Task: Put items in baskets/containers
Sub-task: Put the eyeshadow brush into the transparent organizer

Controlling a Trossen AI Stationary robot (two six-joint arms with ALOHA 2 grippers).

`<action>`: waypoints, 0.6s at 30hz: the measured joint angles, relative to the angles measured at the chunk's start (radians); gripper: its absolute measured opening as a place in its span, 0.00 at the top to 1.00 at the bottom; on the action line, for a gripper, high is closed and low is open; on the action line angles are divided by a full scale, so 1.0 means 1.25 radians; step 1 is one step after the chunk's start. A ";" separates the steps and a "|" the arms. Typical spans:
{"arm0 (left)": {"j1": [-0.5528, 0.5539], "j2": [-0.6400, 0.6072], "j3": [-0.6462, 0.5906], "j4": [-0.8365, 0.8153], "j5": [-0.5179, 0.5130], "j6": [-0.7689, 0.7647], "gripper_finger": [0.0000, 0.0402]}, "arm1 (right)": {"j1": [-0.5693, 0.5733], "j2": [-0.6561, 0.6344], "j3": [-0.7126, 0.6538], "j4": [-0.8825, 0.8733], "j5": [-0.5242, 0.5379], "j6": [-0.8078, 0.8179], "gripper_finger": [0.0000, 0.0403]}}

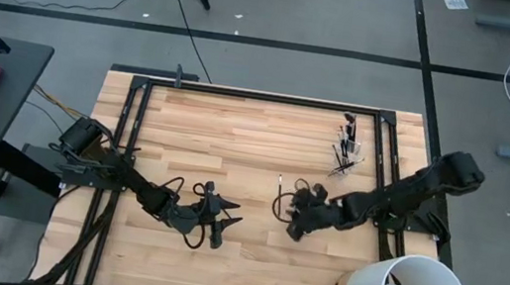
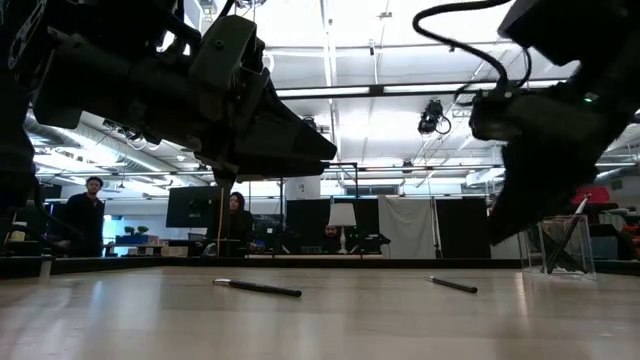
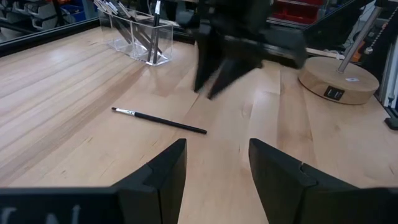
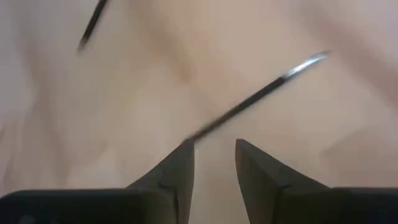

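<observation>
**Pickup in hand: right gripper poised over a loose brush**

The small clear plastic cup (image 1: 345,147) stands near the far right edge of the pale wooden table (image 1: 237,130), with several slender dark makeup brushes upright in it. Two more lie loose on the boards, well short of the cup on its near side: a dark-handled brush with a pale tip (image 2: 258,288) and a second thin dark brush (image 2: 453,285).

The right gripper (image 4: 214,146) hangs low over the table on the near side of the cup. Its two dark fingers are spread with a narrow gap and nothing between them. One end of a loose brush lies just beyond the fingertips, not yet inside the gap. The left gripper (image 3: 217,146) waits farther from the cup, its fingers also spread and empty.

By my reading, the step in hand is the reach for a loose brush, with the grasp not yet made. The next move calls for bringing the fingers down astride the thin handle and pinching it. The brush then has to be carried to the cup, tipped upright and dropped in among the others.
</observation>
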 joint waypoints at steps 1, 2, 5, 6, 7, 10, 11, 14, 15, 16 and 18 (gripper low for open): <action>0.000 0.000 0.000 0.000 0.000 0.000 0.56 | 0.012 0.004 0.004 -0.002 0.062 0.055 0.71; 0.000 0.000 0.000 0.000 0.000 0.000 0.56 | 0.025 0.008 0.004 0.001 0.119 0.104 0.71; 0.000 0.000 0.000 0.000 0.000 -0.001 0.56 | 0.064 0.030 0.004 0.012 0.259 0.220 0.73; 0.000 0.000 0.000 0.000 0.000 -0.001 0.56 | 0.074 0.043 0.004 0.021 0.294 0.259 0.74; 0.000 0.000 0.000 -0.001 0.000 -0.001 0.56 | 0.083 0.056 0.004 0.035 0.321 0.292 0.74; -0.001 0.000 0.000 -0.001 0.000 -0.001 0.56 | 0.092 0.108 0.004 0.121 0.366 0.319 0.75; -0.001 0.000 0.000 -0.001 0.000 -0.001 0.56 | 0.093 0.127 0.004 0.152 0.379 0.314 0.75; -0.001 0.000 0.000 -0.001 0.000 0.003 0.56 | 0.086 0.179 0.003 0.236 0.393 0.288 0.74; -0.001 0.000 0.000 -0.001 0.000 0.004 0.56 | 0.081 0.195 0.003 0.267 0.393 0.266 0.72; -0.001 0.000 0.000 -0.002 0.000 0.004 0.56 | 0.075 0.210 0.003 0.299 0.394 0.235 0.70; -0.001 0.000 0.000 -0.002 0.000 0.004 0.56 | 0.063 0.236 0.003 0.344 0.394 0.170 0.65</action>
